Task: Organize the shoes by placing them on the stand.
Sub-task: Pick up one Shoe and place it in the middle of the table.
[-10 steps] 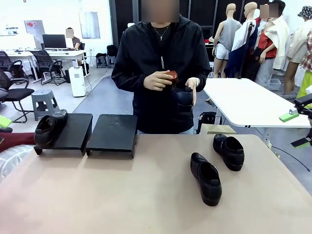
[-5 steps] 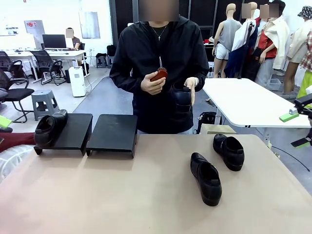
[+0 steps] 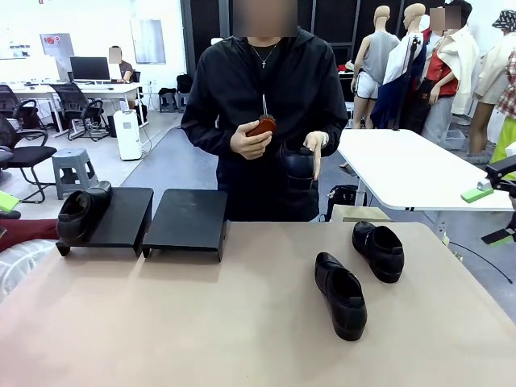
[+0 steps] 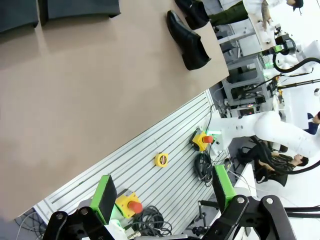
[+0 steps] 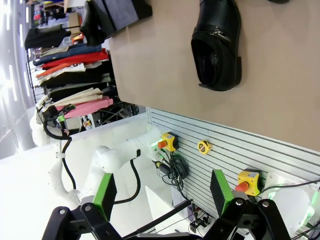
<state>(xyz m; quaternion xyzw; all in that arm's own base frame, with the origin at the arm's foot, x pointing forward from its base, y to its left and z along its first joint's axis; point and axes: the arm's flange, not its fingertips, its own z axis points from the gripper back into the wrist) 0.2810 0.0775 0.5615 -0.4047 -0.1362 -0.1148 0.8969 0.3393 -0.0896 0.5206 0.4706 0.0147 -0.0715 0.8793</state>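
Table: tan matte tabletop (image 3: 201, 322), with a person in a black hooded top standing at its far edge.
Left fingers: the left gripper (image 4: 165, 194) has its green pads spread wide and holds nothing; it hangs back on the robot's side.
Right fingers: the right gripper (image 5: 162, 194) is likewise spread and empty, well apart from every shoe.
Loose shoes: two black leather strapped dress shoes lie near each other, the nearer shoe (image 3: 340, 295) and the farther shoe (image 3: 378, 251).
Stand: the low matte-black sloping left unit (image 3: 125, 218) carries a placed shoe (image 3: 81, 213) at its outer edge; the right unit (image 3: 189, 219) is bare.
Person: one hand (image 3: 251, 141) holds a small reddish object, the other holds the fourth shoe (image 3: 297, 161) at chest height.
Risk: wide jaws coming down on one loose shoe may knock the other. Smooth rounded leather may slip from the pads. The sloped top may let a shoe slide off.
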